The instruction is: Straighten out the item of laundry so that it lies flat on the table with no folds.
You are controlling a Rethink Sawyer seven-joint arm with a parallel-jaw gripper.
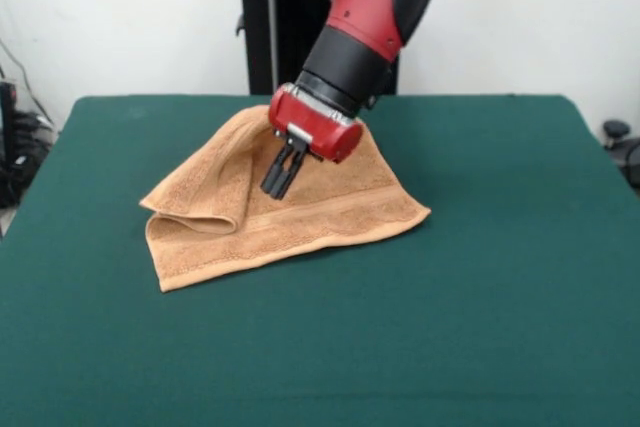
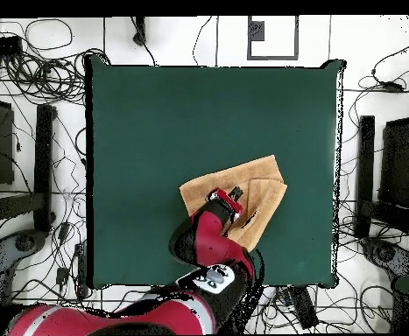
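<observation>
Tangled black cables (image 2: 54,96) lay across the white floor (image 2: 365,44) on all sides. Dark stands (image 2: 43,166) stood beside one long edge, and another dark unit (image 2: 398,162) beside the opposite edge. A grey-framed square (image 2: 272,37) sat beyond the far end. A white wall (image 1: 120,17) formed the backdrop.

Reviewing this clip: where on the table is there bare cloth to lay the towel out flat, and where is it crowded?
In the front view, the table is bare across the near strip and the whole right side, from the towel to the edges. A narrower bare band lies left of the towel. It is crowded only around the towel, where the hand hangs over it.
</observation>
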